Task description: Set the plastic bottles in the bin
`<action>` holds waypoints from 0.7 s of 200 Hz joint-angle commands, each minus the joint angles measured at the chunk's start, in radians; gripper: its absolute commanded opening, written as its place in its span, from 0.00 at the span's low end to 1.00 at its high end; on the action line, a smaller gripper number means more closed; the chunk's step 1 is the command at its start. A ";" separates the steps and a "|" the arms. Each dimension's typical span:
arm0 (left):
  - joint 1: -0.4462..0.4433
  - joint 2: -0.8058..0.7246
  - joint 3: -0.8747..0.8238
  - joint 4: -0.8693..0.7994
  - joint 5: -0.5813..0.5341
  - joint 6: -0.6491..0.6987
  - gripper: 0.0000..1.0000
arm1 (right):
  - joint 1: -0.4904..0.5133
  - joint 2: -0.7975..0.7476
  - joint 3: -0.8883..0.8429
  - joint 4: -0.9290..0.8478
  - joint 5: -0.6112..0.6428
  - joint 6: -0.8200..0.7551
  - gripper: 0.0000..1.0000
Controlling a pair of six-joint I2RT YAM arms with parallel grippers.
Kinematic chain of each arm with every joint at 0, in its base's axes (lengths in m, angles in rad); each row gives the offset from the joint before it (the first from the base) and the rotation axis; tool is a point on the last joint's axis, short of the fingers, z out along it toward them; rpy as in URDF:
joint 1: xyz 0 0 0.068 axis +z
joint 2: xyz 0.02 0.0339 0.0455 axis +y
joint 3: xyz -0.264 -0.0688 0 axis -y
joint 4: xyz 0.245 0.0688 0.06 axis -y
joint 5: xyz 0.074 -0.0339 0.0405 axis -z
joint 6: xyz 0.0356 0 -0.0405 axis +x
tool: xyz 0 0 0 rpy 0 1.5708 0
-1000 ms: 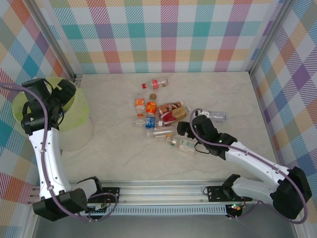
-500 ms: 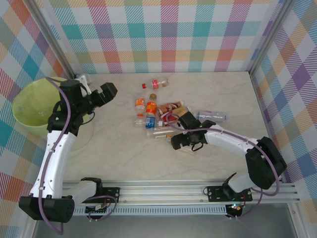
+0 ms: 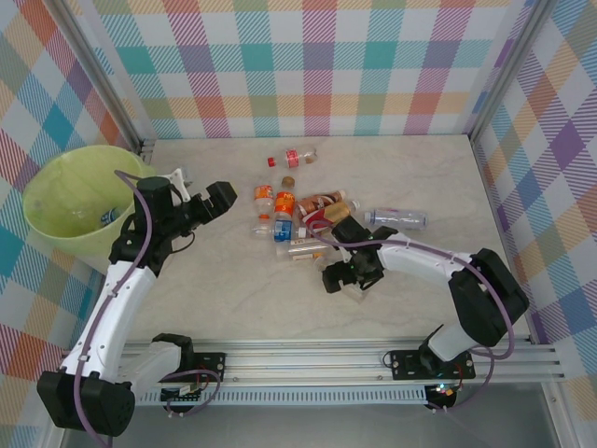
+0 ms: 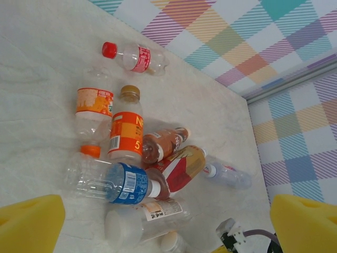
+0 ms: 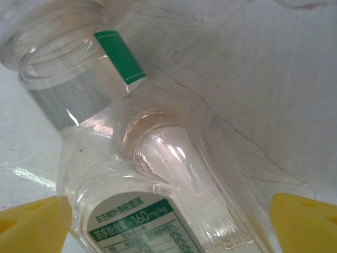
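Observation:
Several plastic bottles lie in a heap mid-table, among them an orange-labelled one and a blue-labelled one. A red-capped bottle lies apart behind the heap, and a clear one to its right. The lime-green bin stands at the far left, and a small bluish thing lies inside it. My left gripper hangs open and empty between bin and heap, its yellow fingers wide apart. My right gripper is low over a clear green-labelled bottle, and its open jaws straddle the bottle.
Checked walls close the table at the back and both sides. A metal rail runs along the near edge. Bare tabletop lies between the bin and the heap and in front of the heap.
My left arm has swung from above the bin to the right, toward the heap. My right gripper has slid left and come down over the green-labelled bottle.

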 commanded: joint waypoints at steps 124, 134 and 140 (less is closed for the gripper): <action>-0.046 0.007 -0.141 0.226 0.092 -0.094 1.00 | 0.139 -0.123 -0.141 0.110 0.206 0.205 0.62; -0.055 0.025 -0.143 0.226 0.117 -0.099 1.00 | 0.147 -0.154 -0.150 0.145 0.208 0.202 0.59; -0.063 0.036 -0.142 0.219 0.125 -0.097 1.00 | 0.154 -0.172 -0.159 0.168 0.211 0.201 0.58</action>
